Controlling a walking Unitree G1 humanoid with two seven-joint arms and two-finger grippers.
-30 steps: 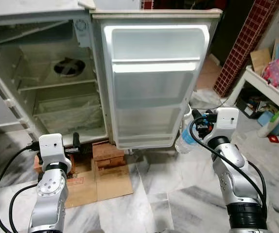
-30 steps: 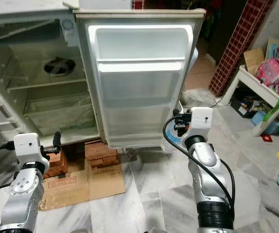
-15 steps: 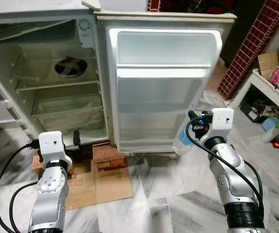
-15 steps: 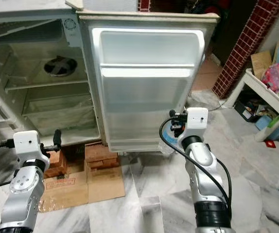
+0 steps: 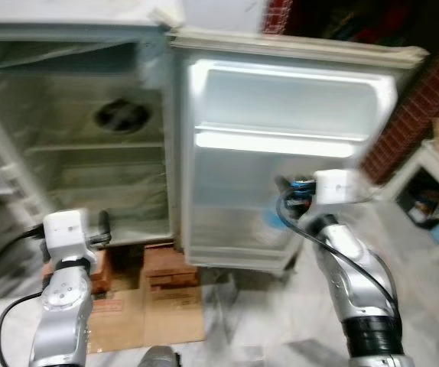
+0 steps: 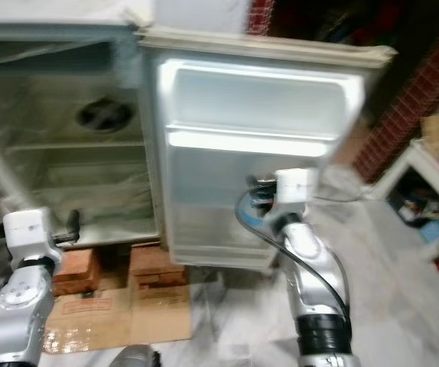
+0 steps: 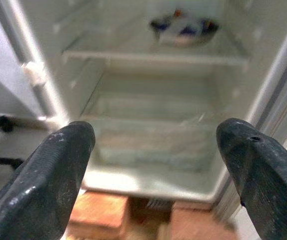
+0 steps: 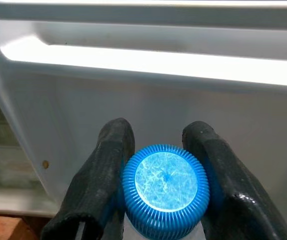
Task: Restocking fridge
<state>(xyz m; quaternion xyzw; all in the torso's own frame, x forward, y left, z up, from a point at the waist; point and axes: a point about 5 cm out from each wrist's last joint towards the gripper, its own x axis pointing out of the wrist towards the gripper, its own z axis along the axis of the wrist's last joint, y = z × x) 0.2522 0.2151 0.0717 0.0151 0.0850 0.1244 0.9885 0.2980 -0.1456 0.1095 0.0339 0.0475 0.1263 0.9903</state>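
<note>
A small white fridge stands open, its door (image 5: pixel 288 153) swung wide with a bright shelf rail (image 8: pixel 148 62) across it. My right gripper (image 8: pixel 166 170) is shut on the blue cap (image 8: pixel 165 189) of a clear water bottle (image 5: pixel 269 229), held low in front of the inner door. In the head views this gripper (image 5: pixel 296 187) sits just below the door's rail. My left gripper (image 7: pixel 153 150) is open, with nothing between its fingers, and points into the fridge cabinet (image 5: pixel 89 145). A dark bowl (image 7: pixel 183 27) sits on the cabinet's upper shelf.
The fridge rests on bricks (image 5: pixel 170 267) with flattened cardboard (image 5: pixel 147 321) on the marble floor. A white table (image 6: pixel 434 164) with clutter stands at the right, beside a red brick pillar (image 6: pixel 403 99). The head views are blurred.
The camera has moved closer and the fridge door looks larger. My right gripper with the bottle now stands in front of the inner door panel. The left gripper has also moved.
</note>
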